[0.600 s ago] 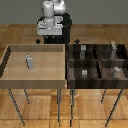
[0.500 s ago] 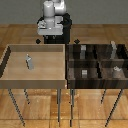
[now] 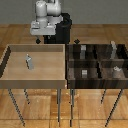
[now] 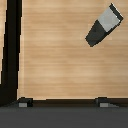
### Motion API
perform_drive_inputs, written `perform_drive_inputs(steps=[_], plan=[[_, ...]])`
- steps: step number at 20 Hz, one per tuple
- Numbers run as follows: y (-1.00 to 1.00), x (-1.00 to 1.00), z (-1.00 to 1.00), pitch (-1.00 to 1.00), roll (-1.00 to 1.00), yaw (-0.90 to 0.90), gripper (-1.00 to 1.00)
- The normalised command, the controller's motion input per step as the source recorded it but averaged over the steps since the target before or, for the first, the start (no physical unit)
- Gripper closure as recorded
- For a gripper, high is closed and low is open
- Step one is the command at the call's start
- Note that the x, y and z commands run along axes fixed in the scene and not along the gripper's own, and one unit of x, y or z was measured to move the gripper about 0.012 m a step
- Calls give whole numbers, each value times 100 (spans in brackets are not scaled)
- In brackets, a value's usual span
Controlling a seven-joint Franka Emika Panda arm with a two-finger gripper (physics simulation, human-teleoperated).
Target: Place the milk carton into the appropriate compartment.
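The milk carton [image 3: 29, 62], small, pale grey and upright, stands inside the light wood bin [image 3: 10, 80] on the exterior view's left. My gripper [image 3: 43, 40] hangs above that bin's far rim, higher than the carton and apart from it. In the wrist view the carton [image 4: 103, 25] shows on the bin's light floor, well away from my gripper [image 4: 62, 103]. Both fingertips [image 4: 22, 102] sit wide apart with nothing between them, so the gripper is open.
A dark wood bin [image 3: 70, 75] with dividers stands on the exterior view's right, with small grey blocks [image 3: 85, 73] in several compartments. The light bin's dark wall [image 4: 11, 50] runs along one side of the wrist view. Both bins rest on thin metal legs.
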Motion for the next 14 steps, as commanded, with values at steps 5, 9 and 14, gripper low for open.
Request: perform_drive_inputs(steps=[5,9,14], plan=[[-100,0,0,0,0,0,-100],[-100,0,0,0,0,0,-100],[-20,0,0,0,0,27,-100]])
